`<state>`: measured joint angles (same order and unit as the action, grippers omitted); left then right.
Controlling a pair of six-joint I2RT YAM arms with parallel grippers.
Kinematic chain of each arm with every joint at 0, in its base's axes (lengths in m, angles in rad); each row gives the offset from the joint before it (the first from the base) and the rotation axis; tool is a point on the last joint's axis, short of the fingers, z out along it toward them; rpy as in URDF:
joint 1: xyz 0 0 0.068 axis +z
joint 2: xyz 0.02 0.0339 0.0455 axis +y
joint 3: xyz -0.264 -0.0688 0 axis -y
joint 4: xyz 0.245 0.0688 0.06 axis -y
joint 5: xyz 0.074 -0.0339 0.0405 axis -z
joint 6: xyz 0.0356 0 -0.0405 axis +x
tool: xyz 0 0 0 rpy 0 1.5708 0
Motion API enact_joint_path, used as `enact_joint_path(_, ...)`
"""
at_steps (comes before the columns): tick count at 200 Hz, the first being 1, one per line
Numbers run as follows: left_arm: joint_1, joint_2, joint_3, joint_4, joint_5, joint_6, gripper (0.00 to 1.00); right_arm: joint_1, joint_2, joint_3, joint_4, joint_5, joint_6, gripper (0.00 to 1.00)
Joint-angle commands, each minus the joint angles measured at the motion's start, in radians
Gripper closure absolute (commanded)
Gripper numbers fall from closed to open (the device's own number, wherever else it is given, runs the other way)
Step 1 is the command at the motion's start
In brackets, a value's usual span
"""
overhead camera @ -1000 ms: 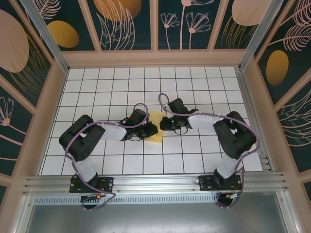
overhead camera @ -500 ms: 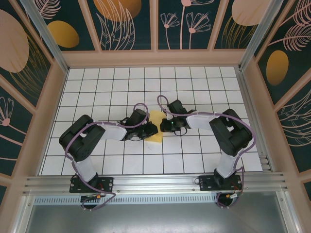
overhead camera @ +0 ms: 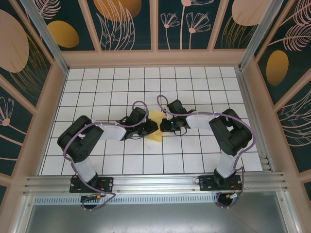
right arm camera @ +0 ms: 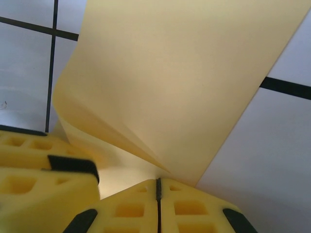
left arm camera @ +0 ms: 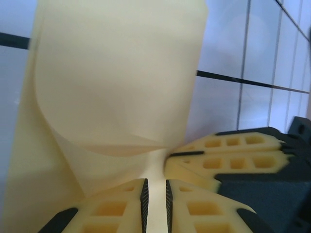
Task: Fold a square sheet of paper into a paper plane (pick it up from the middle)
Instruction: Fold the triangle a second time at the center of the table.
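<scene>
- Since a second ago, the right fingers (right arm camera: pixel 194 209) have lowered a little at the square sheet of paper (overhead camera: pixel 156 136); the left arm has barely shifted; both arms now work the same spot at the middle of the table (overhead camera: pixel 121 87).
- The right fingers are pressed fully together, their seam closed where a fold of the sheet runs down into it; they appear to pinch that fold.
- The left fingers (left arm camera: pixel 114 206) stand a narrow slit apart with a strip of yellow paper visible through the gap; the right arm's fingers show just beside them in the left wrist view.
- My reading: a crease is being pressed, an early fold, not a finished plane; no dart shape or nose shows.
- The sheet lies between the two sets of fingers, part flat on the tiles, part curled upward.
- From above, its long axis runs from the near edge towards the far wall, tilted slightly; I cannot tell which end will be the tip.
</scene>
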<state>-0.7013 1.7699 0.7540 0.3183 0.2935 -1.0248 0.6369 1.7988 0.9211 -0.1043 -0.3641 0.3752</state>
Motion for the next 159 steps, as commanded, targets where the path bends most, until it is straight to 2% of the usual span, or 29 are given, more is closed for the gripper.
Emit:
enact_joint_path(1,0.003,0.023,0.022,-0.075,-0.081,0.014,0.79,0.004,0.076,-0.024,-0.054,0.072,-0.018,0.93)
enact_joint_path(36,0.003,0.036,0.043,-0.165,-0.162,-0.004,0.79,0.004,0.086,-0.027,-0.065,0.098,-0.028,0.94)
enact_joint_path(76,0.003,0.001,0.064,-0.218,-0.225,-0.024,0.75,0.005,0.085,-0.042,-0.077,0.154,-0.052,0.95)
enact_joint_path(159,0.043,0.050,0.140,-0.233,-0.219,0.014,0.71,0.008,0.102,-0.065,-0.057,0.157,-0.077,0.96)
